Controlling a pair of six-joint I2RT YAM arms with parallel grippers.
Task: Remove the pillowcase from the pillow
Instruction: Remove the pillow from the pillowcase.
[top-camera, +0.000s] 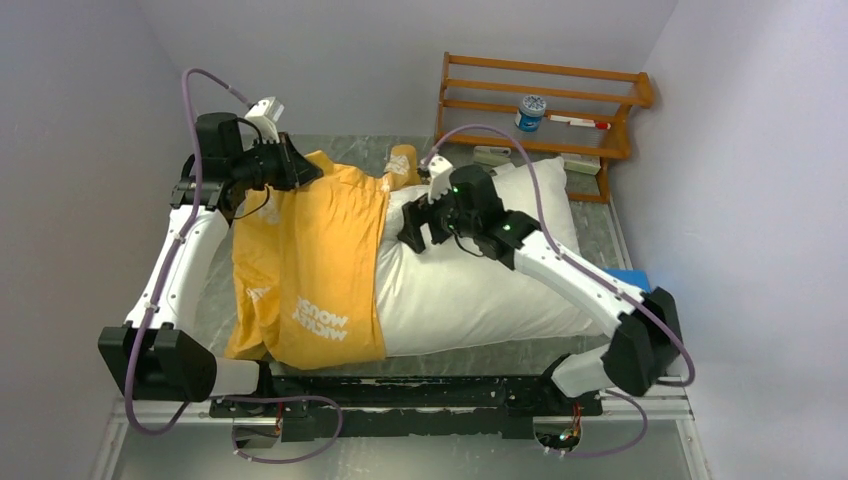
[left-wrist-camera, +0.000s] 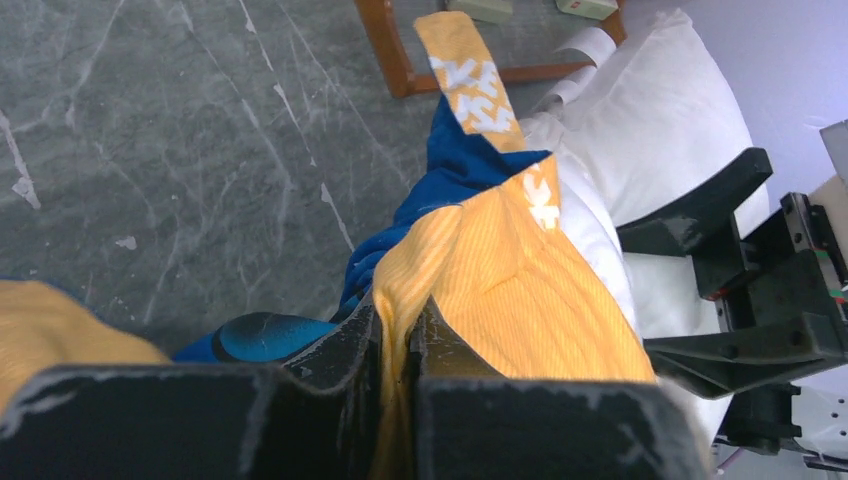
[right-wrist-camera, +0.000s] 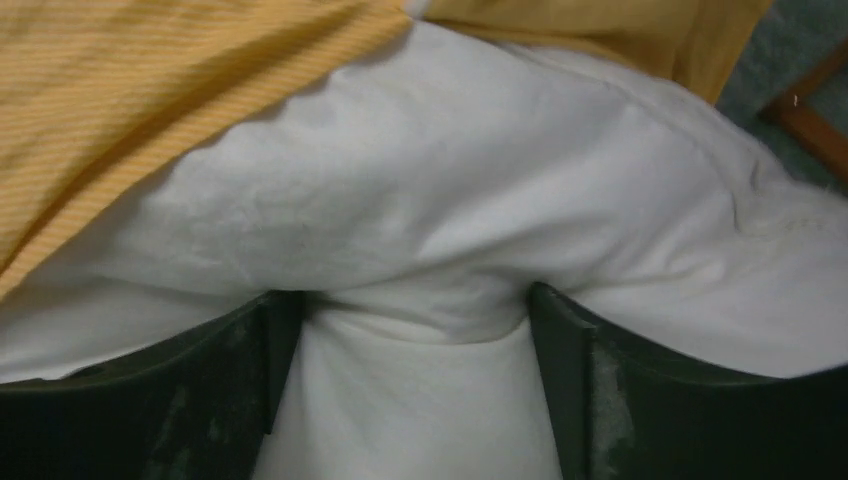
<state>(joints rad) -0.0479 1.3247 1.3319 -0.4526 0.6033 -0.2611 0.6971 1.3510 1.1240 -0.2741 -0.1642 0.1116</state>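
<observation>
Left hand (left-wrist-camera: 401, 335) clamped, right hand (right-wrist-camera: 406, 325) spread.

Perhaps half the pillow (top-camera: 480, 290) under pillowcase (top-camera: 310, 260)

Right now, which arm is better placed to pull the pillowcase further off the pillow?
Left. The left arm has jaws shut on a fold of the pillowcase, ready to pull. The right arm has jaws open, pressed onto the bare pillow, gripping no cover; it likely suits holding the pillow down.
</observation>
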